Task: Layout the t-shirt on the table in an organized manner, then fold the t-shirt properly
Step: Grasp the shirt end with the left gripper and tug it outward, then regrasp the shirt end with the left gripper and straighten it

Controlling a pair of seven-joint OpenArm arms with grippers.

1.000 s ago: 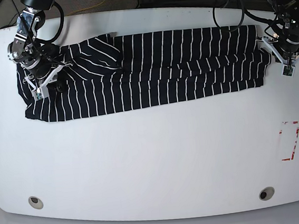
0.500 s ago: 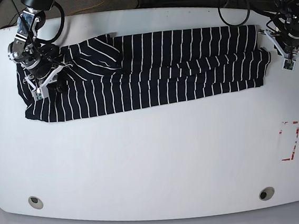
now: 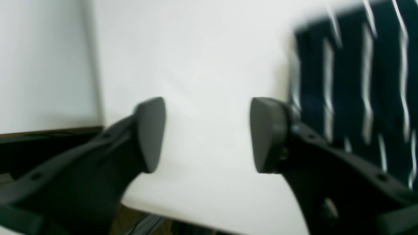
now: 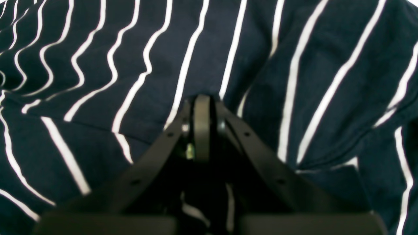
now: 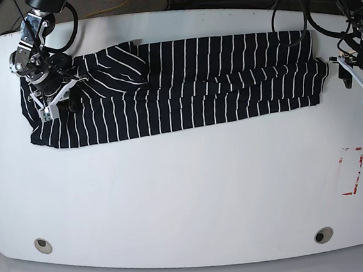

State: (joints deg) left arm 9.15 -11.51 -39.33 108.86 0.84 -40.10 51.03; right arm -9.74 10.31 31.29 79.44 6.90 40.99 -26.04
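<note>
The black t-shirt [image 5: 196, 83] with thin white stripes lies stretched in a long band across the far part of the white table [image 5: 187, 193]. My right gripper [image 5: 46, 112] sits on its left end, bunched there, and is shut on a pinch of fabric [image 4: 202, 107] where the stripes converge at the tips. My left gripper [image 5: 358, 90] hangs open just past the shirt's right edge. In the left wrist view its jaws [image 3: 209, 133] stand wide over bare table [image 3: 209, 65], nothing between them, with the t-shirt [image 3: 359, 81] to their right.
A red-marked rectangle [image 5: 352, 171] lies near the table's right edge. Two round grommets [image 5: 43, 246] [image 5: 323, 235] sit near the front edge. Cables hang behind the far edge. The left gripper is close to the table's side edge [image 3: 96, 65].
My left gripper has opened, let go of the t-shirt's right edge and drifted right and slightly toward the front. The right gripper and the shirt's left end have stayed put.
</note>
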